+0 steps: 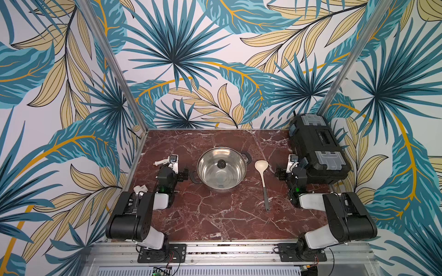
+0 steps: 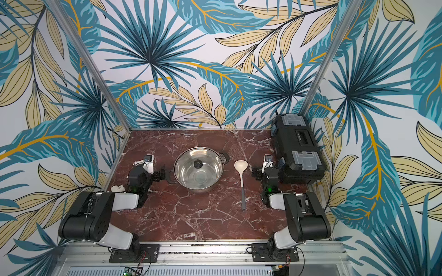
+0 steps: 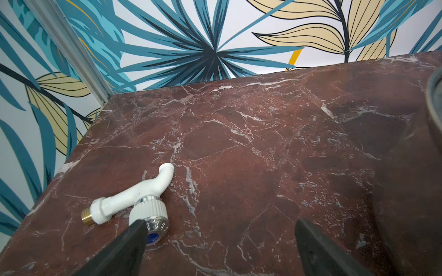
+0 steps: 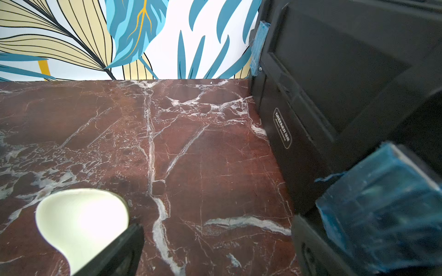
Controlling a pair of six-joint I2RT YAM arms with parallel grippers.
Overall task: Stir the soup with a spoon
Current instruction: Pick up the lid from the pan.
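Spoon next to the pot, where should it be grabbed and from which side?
Take the spoon by its slim grey handle end, coming straight down from above with the open right gripper, which is nearest. It lies flat on the table, so a top approach likely fits best; jaws across the narrow stem, not the wide bowl.

Robot lab test booth: aluminium frame posts [image 1: 116, 71], leaf-print wall panels [image 1: 215, 35], marble-look tabletop [image 1: 215, 215], arms [image 1: 134, 215] on base rail [image 1: 227, 251].
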